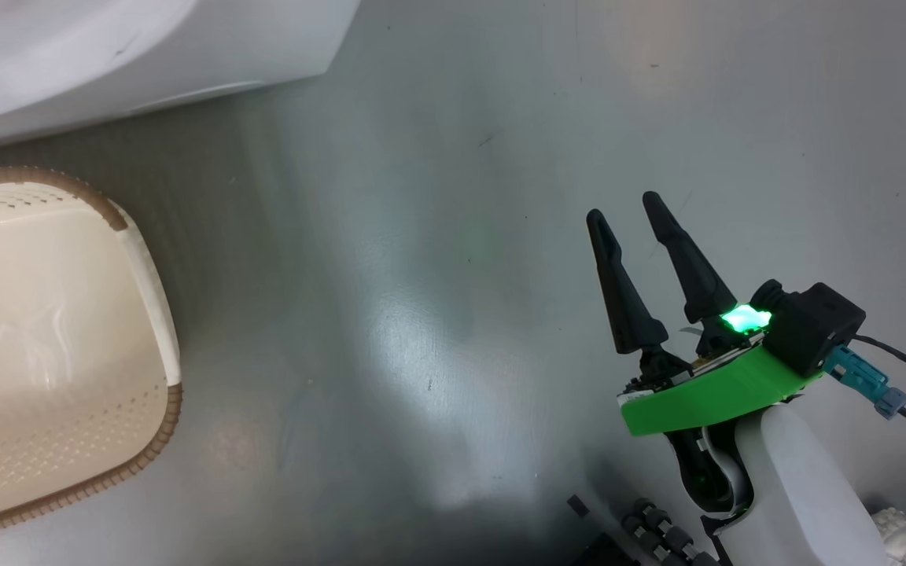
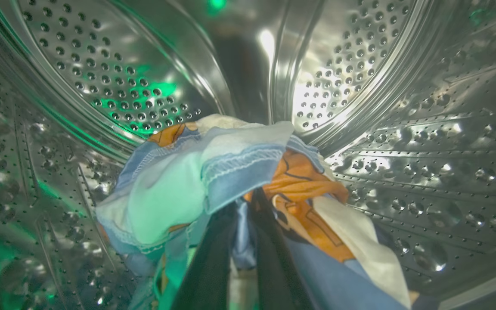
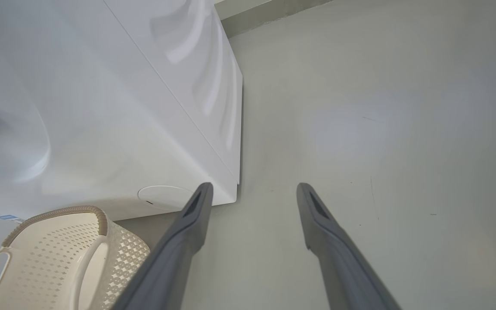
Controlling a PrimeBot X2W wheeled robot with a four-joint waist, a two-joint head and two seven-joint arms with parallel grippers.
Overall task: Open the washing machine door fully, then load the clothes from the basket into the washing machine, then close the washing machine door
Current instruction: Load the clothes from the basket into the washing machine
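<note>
The basket [image 1: 44,212] stands on the floor [image 1: 461,196] just in front of the washing machine [image 1: 107,55]. Inside the washing machine's steel drum [image 2: 360,64], the left jaws are closed on a fold of the clothes [image 2: 179,181], a light-blue bundle with orange print and white parts bunched around the finger ends. The right jaws stand wide apart and grip nothing, above the floor to the right of the washing machine's front corner, well apart from the basket.

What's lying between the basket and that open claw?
Nothing; in the head view, bare grey floor runs from the basket to the right gripper.
</note>
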